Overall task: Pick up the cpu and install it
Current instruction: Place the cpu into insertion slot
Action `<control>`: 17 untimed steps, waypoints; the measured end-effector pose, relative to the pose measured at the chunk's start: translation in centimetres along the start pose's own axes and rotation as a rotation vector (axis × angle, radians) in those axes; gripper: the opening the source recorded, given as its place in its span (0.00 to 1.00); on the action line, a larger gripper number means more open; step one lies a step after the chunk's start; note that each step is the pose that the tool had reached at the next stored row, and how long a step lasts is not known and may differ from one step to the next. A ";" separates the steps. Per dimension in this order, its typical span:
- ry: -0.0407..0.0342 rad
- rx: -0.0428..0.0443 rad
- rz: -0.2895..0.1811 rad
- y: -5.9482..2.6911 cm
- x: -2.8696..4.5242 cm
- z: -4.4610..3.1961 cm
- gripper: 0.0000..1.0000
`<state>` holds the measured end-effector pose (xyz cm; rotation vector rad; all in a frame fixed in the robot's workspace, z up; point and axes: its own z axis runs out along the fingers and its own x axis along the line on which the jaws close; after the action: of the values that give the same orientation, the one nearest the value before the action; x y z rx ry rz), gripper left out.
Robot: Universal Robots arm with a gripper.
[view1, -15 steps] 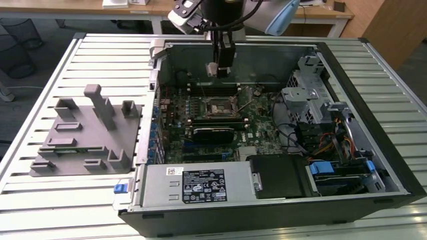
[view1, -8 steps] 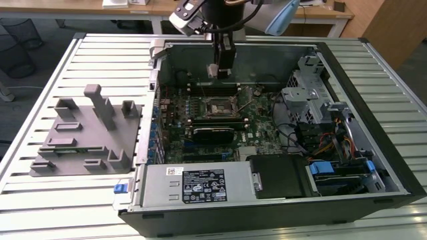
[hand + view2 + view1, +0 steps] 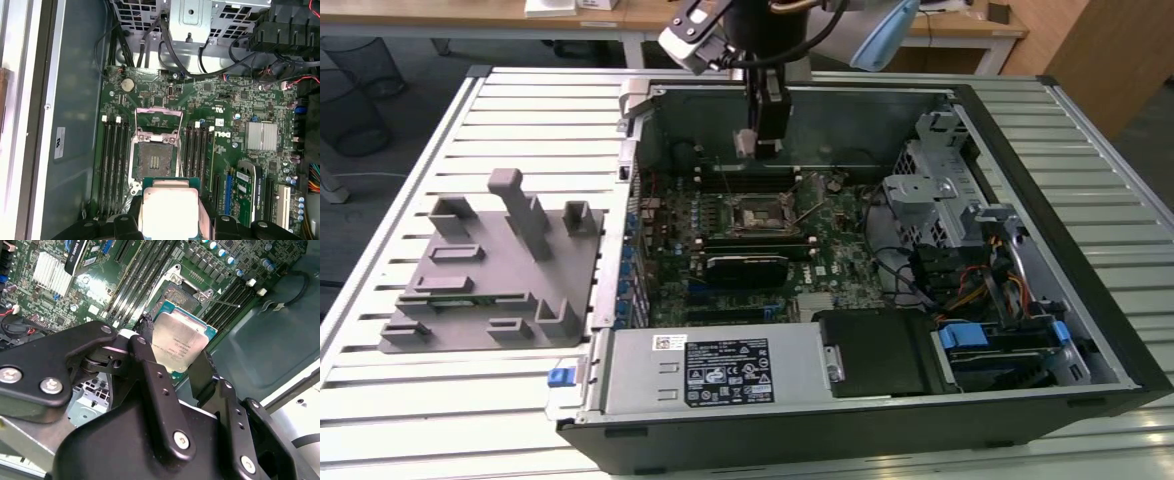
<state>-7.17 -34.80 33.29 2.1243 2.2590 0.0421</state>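
Note:
The cpu (image 3: 177, 342), a flat square chip with a pale metal top, is held by its edges between the black fingers (image 3: 202, 371) of my gripper (image 3: 175, 354), which is shut on it. In the exterior view the gripper (image 3: 757, 145) hangs inside the open computer case with the cpu (image 3: 749, 143) above the far part of the motherboard, beyond the socket (image 3: 758, 212). The first wrist view has the cpu (image 3: 169, 210) held clear above the board, next to the open socket (image 3: 155, 160) with its metal frame lifted. The socket (image 3: 182, 292) lies just past the chip.
Memory slots (image 3: 112, 165) flank the socket, and a silver heatsink (image 3: 261, 136) sits on the board. The case walls, a drive cage (image 3: 961, 190) and a power supply (image 3: 707, 365) box in the motherboard. A grey fixture block (image 3: 494, 270) stands on the slatted table (image 3: 400, 180).

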 end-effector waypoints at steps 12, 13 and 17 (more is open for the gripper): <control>-0.0002 0.0001 0.000 -0.01 0.08 1.06 0.53; -0.0003 0.0002 0.000 0.04 0.14 1.17 0.53; -0.0002 0.0001 0.000 0.41 0.56 1.62 0.53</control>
<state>-6.72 -34.23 31.68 2.1244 2.2588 0.0418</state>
